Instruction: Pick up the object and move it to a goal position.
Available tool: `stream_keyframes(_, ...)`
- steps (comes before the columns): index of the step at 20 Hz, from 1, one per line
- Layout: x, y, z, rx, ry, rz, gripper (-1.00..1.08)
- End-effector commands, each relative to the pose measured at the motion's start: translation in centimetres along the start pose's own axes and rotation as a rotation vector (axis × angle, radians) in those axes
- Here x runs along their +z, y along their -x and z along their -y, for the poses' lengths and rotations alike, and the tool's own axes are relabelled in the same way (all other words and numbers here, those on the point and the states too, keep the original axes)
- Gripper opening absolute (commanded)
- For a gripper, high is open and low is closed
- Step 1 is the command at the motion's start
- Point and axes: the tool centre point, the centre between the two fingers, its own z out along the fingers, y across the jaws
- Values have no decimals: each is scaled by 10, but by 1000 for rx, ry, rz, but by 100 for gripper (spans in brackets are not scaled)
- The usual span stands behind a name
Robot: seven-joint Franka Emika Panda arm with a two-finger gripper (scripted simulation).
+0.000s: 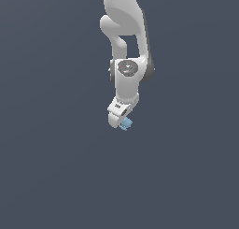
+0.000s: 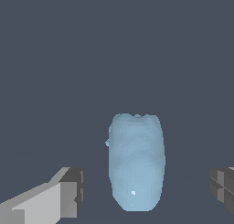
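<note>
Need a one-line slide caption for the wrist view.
Wrist view: light-blue object stands between the open gripper jaws, a gap on each side.

Glossy white rounded arm links (image 1: 126, 36), dark grey joint seams, grey round cap (image 1: 125, 68) with a red mark; white end effector (image 1: 120, 120), dark grey blocky fingertips (image 2: 73, 191).

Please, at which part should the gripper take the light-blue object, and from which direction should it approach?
Probably across its narrow middle. In the wrist view the light-blue object is elongated with rounded ends, lying between the two fingers, which stand apart on either side without touching it. The gripper is already above it, so coming straight down and closing on the long, nearly parallel sides seems best.
</note>
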Motion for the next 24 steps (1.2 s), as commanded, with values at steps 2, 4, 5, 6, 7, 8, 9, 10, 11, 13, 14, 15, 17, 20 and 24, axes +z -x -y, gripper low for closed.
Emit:
stream_keyframes(2,16,0,1,-2,-1,0,100)
stream_keyframes(4,26,1,1,-3,-1,0,100)
stream_keyframes(5,30,1,1,-3,-1,0,100)
stream_keyframes(6,33,1,1,-3,-1,0,100)
stream_keyframes(7,35,0,1,-4,-1,0,100)
stream_keyframes(8,37,0,1,-4,-1,0,100)
stream_keyframes(9,39,0,1,-4,-1,0,100)
stream_keyframes(10,39,0,0,-4,-1,0,100)
stream_keyframes(11,40,0,0,-4,-1,0,100)
stream_keyframes(13,40,0,0,-4,-1,0,-100)
stream_keyframes(14,40,0,0,-4,-1,0,-100)
stream_keyframes(15,40,0,0,-4,-1,0,-100)
stream_keyframes(17,40,0,0,-4,-1,0,-100)
stream_keyframes(20,40,0,0,-4,-1,0,-100)
stream_keyframes(24,38,1,0,-3,1,0,-100)
